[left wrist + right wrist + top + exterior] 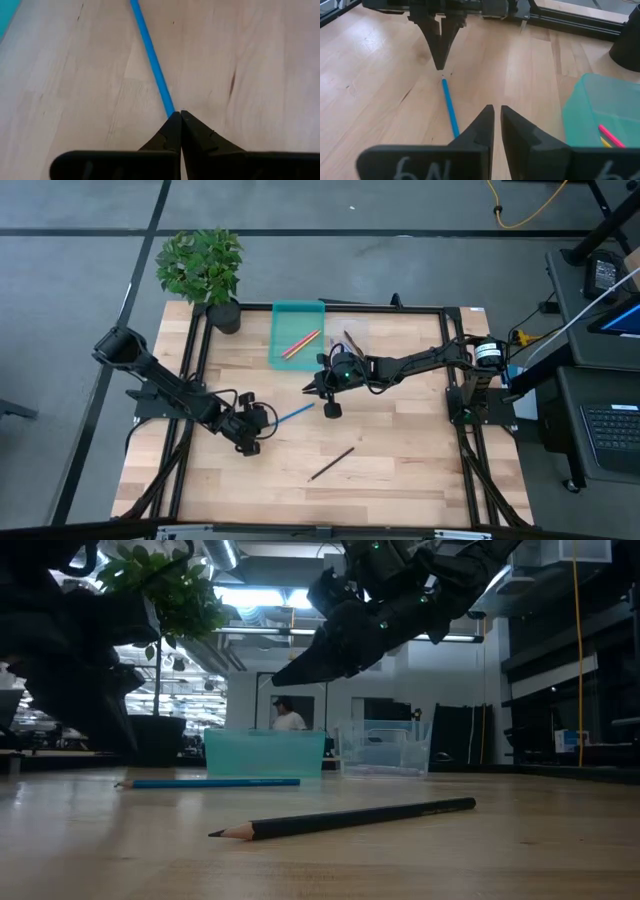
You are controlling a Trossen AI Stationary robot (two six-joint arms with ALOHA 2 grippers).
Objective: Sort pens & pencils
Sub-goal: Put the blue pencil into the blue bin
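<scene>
A blue pencil (292, 416) lies flat on the wooden table between my two grippers. My left gripper (176, 116) is shut and points down just above the pencil's near-left end (444, 81); the right wrist view shows a small gap between them. My right gripper (495, 109) hovers over the pencil's other end, its fingers drawn together to a thin slit with nothing between them. A dark pencil (331, 464) lies alone nearer the front edge. A pink and a yellow pencil (301, 342) lie in the teal tray (297, 310).
A clear tray (385, 748) with dark sticks in it stands right of the teal tray at the back. A potted plant (224, 315) stands at the table's far left corner. A black frame (455, 360) runs along the table's edges. A person shows far off in the room behind.
</scene>
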